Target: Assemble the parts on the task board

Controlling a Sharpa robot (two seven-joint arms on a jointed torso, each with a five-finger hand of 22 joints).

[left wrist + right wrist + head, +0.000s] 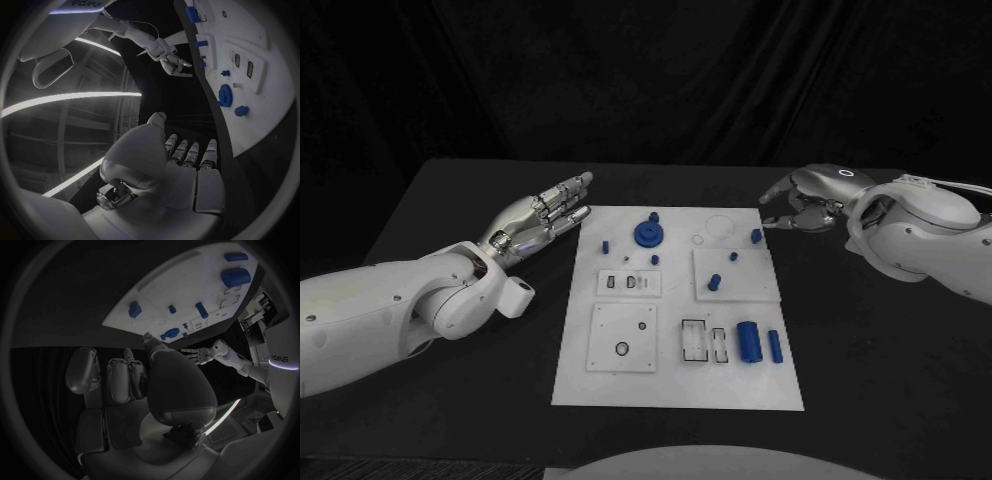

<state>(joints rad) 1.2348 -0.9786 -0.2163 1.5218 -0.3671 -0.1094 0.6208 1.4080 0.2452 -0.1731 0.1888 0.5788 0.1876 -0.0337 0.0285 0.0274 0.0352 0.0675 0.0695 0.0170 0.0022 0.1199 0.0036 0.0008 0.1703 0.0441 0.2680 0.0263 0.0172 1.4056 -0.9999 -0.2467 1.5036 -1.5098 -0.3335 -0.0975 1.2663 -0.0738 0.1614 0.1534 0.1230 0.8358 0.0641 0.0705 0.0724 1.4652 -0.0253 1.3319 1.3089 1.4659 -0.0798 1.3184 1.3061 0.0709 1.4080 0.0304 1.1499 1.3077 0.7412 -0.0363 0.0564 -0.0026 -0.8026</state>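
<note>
Both your hands hover off the task board [678, 385], holding nothing.

Your left hand [548, 212] lies beside its left edge, fingers straight and together; your right hand [800, 203] sits off its far right corner, fingers loosely curled, apart. Blue parts [648, 233] stay on the board.

Left arm [401, 300] comes in low from its side and reaches forward, with the left hand [545, 218] stretched out flat, fingers [574, 190] straight, close together and holding nothing. Right arm [935, 235] is bent in from the other side, and the right hand [798, 205] hangs with its fingers curled downward a bit, apart from each other, nothing in them either. Both hands sit well apart from each other.
</note>
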